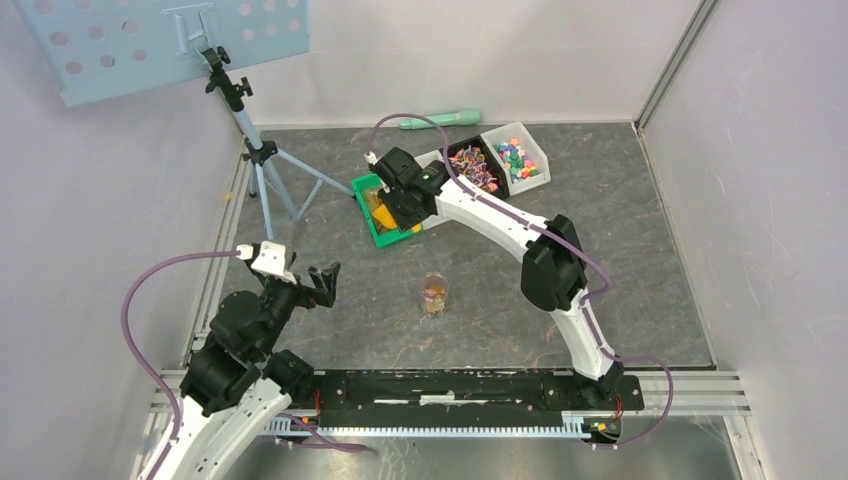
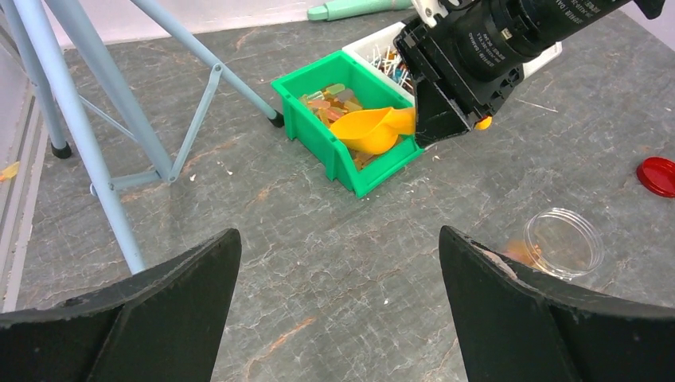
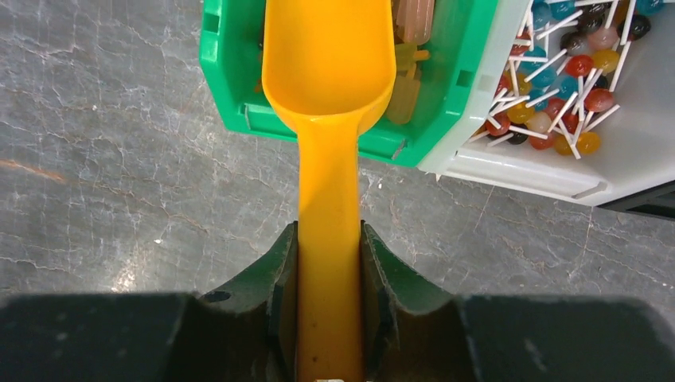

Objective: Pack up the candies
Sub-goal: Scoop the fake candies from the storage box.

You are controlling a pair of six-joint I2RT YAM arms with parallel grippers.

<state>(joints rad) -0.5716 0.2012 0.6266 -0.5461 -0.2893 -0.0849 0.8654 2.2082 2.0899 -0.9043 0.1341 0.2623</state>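
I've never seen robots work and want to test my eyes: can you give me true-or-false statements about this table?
The right fingers grip the yellow scoop by its handle. True.
The white bin holds lollipops. True.
The scoop's bowl is over the white bin. False: it is over the green bin.
The left fingers hold something. False: they are open and empty.
The red lid sits on the clear cup. False: it lies on the table, apart.

Candies [image 2: 326, 99] golden-brown, orange, green, piled loose in green bin [image 2: 318, 142]; few inside clear jar [image 1: 433, 300].
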